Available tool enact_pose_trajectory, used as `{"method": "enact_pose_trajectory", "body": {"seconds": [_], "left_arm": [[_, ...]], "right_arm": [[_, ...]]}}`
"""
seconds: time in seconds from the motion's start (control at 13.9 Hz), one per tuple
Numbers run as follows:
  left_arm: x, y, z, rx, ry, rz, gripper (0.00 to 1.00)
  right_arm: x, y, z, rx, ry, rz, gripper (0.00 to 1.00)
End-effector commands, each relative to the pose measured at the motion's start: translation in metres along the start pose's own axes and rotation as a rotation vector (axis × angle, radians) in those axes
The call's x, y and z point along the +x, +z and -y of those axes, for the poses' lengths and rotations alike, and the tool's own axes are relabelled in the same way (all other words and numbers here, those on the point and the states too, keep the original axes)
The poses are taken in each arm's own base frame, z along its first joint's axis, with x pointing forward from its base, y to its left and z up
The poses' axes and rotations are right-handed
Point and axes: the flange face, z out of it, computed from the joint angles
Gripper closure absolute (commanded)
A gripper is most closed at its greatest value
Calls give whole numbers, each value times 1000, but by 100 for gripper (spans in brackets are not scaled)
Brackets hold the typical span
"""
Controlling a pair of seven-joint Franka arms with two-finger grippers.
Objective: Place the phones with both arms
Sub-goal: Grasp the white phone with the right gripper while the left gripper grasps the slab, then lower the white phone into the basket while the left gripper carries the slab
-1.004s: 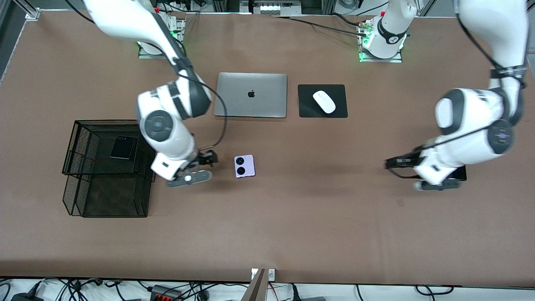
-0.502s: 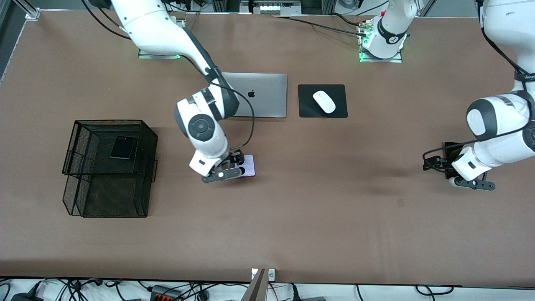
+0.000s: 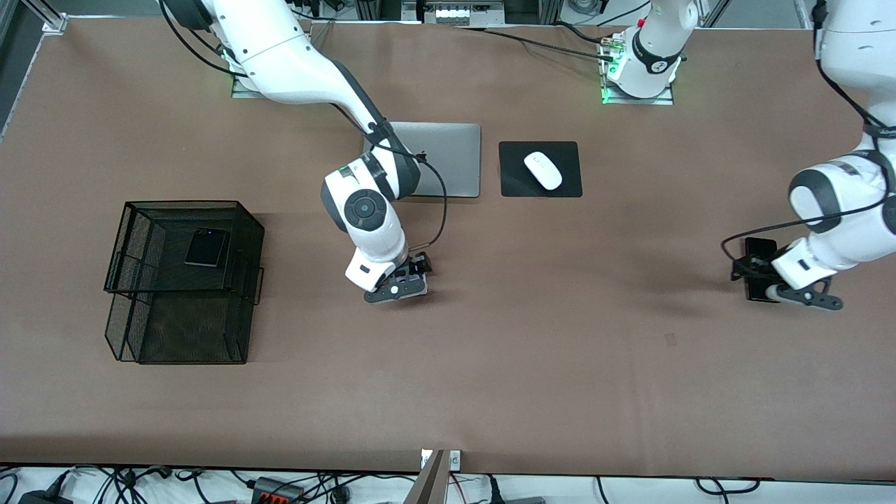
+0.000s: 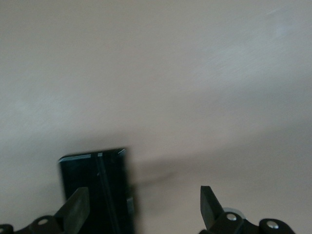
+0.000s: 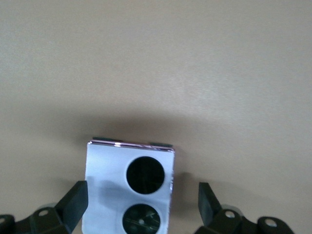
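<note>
Your right gripper (image 3: 400, 283) sits low over the lilac phone (image 5: 129, 187) in the middle of the worktop (image 3: 532, 364); its fingers (image 5: 73, 202) stand apart, one on each side of the phone, and in the right wrist view a gap shows only on the right side, so nothing is clamped; the phone lies flat, its two black circles facing up; from the front you see almost none of it under the gripper.

Your left gripper (image 3: 782, 280) is low over the long black phone (image 3: 759, 266) at the left arm's end of the worktop; its fingers (image 4: 208, 204) are also apart; in the left wrist view the phone (image 4: 97, 190) lies close against one finger and well clear of the other, so it is off-centre between them; whether that finger touches it you cannot tell.

The small black phone (image 3: 207, 247) already lies in the upper tier of the black mesh tray (image 3: 140, 280) toward the right arm's end.

For markings: the silver laptop (image 3: 448, 161), closed and partly covered by the right arm, shows part of a dark logo on its lid; the white mouse (image 3: 543, 170) rests on a black pad (image 3: 514, 182) beside it; no writing on any of the phones can be read.
</note>
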Motion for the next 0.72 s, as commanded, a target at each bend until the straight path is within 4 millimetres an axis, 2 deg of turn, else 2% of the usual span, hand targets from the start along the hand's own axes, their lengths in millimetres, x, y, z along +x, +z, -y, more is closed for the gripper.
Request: {"method": "enact_pose_trajectory", "body": {"seconds": [0.0, 0.29, 0.65], "left_arm": [[-15, 4, 24, 11, 67, 2, 0], [-26, 26, 35, -7, 60, 30, 0], [-37, 41, 50, -23, 22, 39, 0]], "right_arm": [[6, 7, 15, 16, 35, -15, 0], [5, 14, 14, 9, 32, -10, 0], [2, 23, 13, 3, 38, 1, 0]]}}
